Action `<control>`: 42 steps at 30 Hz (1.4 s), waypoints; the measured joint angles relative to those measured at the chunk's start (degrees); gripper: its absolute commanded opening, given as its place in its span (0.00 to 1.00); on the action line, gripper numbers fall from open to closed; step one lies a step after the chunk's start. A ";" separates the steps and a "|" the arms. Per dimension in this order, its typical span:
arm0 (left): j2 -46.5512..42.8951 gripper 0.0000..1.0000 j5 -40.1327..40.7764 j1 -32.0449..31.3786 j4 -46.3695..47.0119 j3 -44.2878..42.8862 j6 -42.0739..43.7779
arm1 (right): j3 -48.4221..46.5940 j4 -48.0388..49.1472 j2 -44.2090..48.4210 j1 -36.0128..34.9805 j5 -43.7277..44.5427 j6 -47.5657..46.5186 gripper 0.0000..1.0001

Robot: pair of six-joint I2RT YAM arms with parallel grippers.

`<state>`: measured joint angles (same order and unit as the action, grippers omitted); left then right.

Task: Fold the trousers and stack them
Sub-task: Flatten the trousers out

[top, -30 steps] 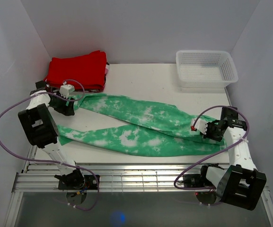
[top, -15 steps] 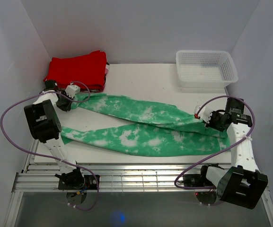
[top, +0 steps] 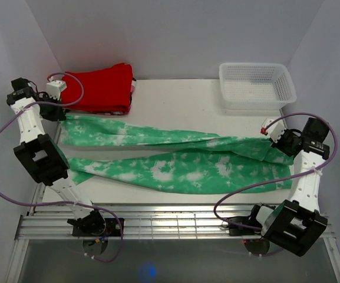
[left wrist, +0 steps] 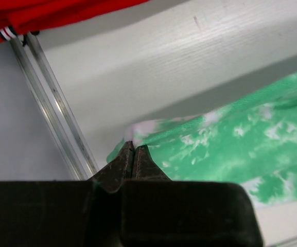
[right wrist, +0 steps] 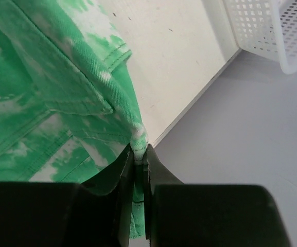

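Trousers point(top: 175, 159): you have one pair, two legs, stretched across the white table point(top: 181, 100) from left edge to right. Two grippers hold it. The left gripper point(left wrist: 133, 148) pinches the far leg's hem and the right gripper point(right wrist: 139, 150) pinches the waist end. Only your wrist views show those pinches close up; only the overhead shows the full stretch. At the back are one red folded garment point(top: 99, 88) and one white basket point(top: 255, 85). Pale walls stand on three sides.

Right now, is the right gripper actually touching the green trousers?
Touching. The right wrist view shows the right gripper shut on the trousers, with a fold of the green fabric pinched between its fingers.
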<state>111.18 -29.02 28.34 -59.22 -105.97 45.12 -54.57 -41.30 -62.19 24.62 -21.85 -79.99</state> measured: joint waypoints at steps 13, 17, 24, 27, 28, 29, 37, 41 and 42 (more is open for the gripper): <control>4.22 0.00 -3.15 4.61 -15.41 -3.91 -4.68 | -0.13 4.22 -5.55 6.88 -3.37 -0.83 0.08; 7.63 0.00 -4.26 5.01 -17.92 -6.10 -5.84 | -0.11 4.70 -5.55 9.09 -5.62 -2.23 0.08; 13.18 0.33 -6.29 3.48 -16.20 -5.22 -9.92 | 1.38 8.74 -5.66 10.16 -6.78 -4.98 0.08; 17.27 0.60 -5.51 0.87 -11.63 -5.18 -11.50 | 2.73 10.34 -5.66 10.45 -5.86 -6.23 0.08; 18.03 0.63 -5.25 0.31 -9.97 -4.98 -11.82 | 3.15 10.54 -5.66 10.60 -5.38 -6.62 0.08; 18.27 0.64 -5.05 -0.31 -8.57 -4.57 -12.00 | 3.69 11.04 -5.60 10.75 -5.01 -7.04 0.08; 0.13 0.60 -5.22 -1.16 0.59 12.28 -2.03 | 6.08 12.33 -4.94 10.84 -3.21 -7.26 0.08; -13.99 0.47 -5.07 -1.49 2.05 22.95 6.80 | 5.22 12.83 -6.67 10.21 -2.49 -4.57 0.08; -15.93 0.45 -5.09 -1.70 2.45 25.09 8.85 | 4.46 12.63 -7.61 10.05 -2.29 -3.39 0.08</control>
<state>95.24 -34.11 26.63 -56.77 -80.88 53.98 -50.11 -28.67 -69.80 34.68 -24.14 -83.37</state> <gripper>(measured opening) 0.493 0.121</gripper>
